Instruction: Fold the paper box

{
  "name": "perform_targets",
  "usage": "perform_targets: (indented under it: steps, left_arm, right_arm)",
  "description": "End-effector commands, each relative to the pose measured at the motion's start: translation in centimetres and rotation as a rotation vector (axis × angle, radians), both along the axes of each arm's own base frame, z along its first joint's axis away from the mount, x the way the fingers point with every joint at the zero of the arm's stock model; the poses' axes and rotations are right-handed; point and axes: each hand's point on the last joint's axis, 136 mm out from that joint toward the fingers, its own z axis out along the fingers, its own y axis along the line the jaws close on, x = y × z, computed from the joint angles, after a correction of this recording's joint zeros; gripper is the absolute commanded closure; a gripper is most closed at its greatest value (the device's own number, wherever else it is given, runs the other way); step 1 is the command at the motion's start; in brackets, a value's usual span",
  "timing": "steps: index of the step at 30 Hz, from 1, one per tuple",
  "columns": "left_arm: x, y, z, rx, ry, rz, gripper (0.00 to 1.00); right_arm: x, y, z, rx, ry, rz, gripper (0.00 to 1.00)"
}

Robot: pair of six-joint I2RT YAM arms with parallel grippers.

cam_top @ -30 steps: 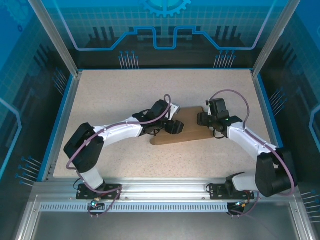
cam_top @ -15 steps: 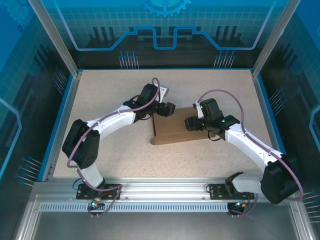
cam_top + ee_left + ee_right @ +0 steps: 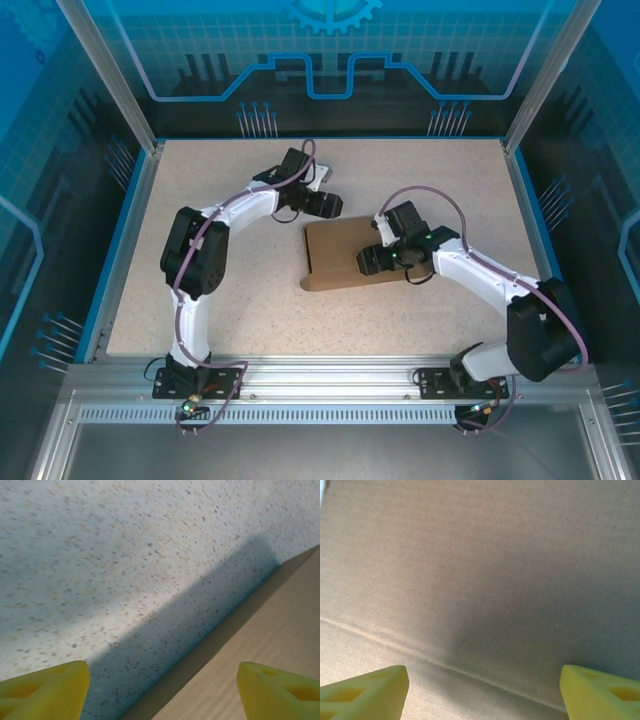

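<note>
The paper box (image 3: pixel 338 255) lies in the middle of the counter (image 3: pixel 230 300), its 3 o'clock end hidden under the right arm (image 3: pixel 470 275). The right jaws hang spread and empty close over the cardboard. The left jaws, also spread and empty, straddle the box's 11 o'clock edge, one tip over cardboard and the other over bare counter.

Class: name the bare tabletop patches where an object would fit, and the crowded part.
Free: table strip between paper box and arm bases; far right corner. Crowded: middle, where left gripper and right gripper are at the box.
</note>
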Motion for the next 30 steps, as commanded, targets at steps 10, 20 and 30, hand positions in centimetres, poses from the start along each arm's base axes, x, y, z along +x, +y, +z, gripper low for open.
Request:
perform_targets:
  steps: [10, 20, 30]
  left_arm:
    - [-3.5, -1.9, -1.7, -0.051, 0.153, -0.238, 0.23]
    - [-6.7, -2.1, -1.4, -0.141, 0.216, -0.251, 0.31]
    - [-8.6, -1.5, -1.4, -0.181, 0.212, -0.173, 0.33]
  right_arm:
    - [1.6, -1.5, -1.3, -0.003, 0.032, 0.0, 0.21]
    - [5.3, -1.7, 0.0, -0.006, 0.016, -0.011, 0.22]
    - [2.9, -2.8, 3.5, 0.009, 0.013, -0.076, 0.21]
